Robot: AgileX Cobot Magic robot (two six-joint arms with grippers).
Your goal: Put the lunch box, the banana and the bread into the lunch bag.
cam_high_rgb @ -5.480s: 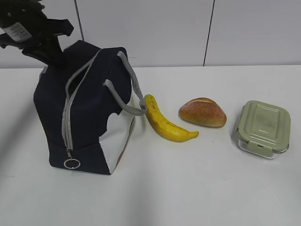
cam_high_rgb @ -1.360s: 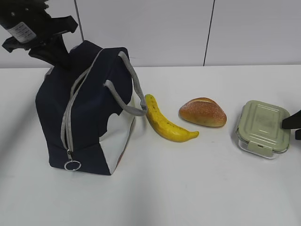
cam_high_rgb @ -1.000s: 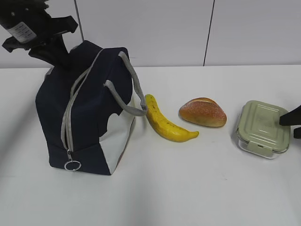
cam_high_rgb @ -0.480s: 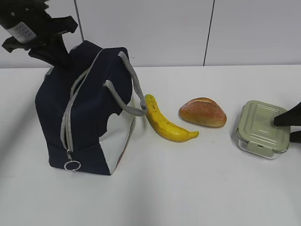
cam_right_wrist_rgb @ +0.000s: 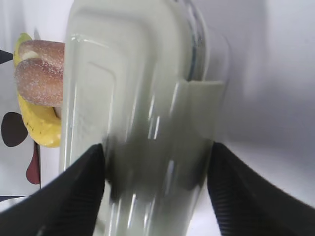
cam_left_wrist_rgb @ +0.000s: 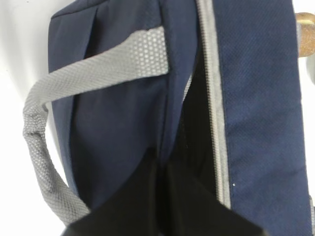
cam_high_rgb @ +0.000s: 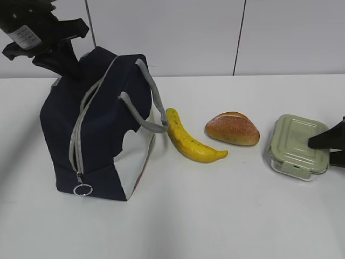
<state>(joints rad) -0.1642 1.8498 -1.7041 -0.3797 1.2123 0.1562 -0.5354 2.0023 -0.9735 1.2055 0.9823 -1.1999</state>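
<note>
Right tool straddles lunch box, bread beyond.

Right hand advanced leftward, now straddling lunch box; box nudged slightly left.

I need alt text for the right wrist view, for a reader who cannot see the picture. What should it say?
Close view of the lunch box with its pale green lid, between the two black fingers of the right gripper, one on each side. Behind it, at the left edge, lie the bread and the banana on the white table.
</note>
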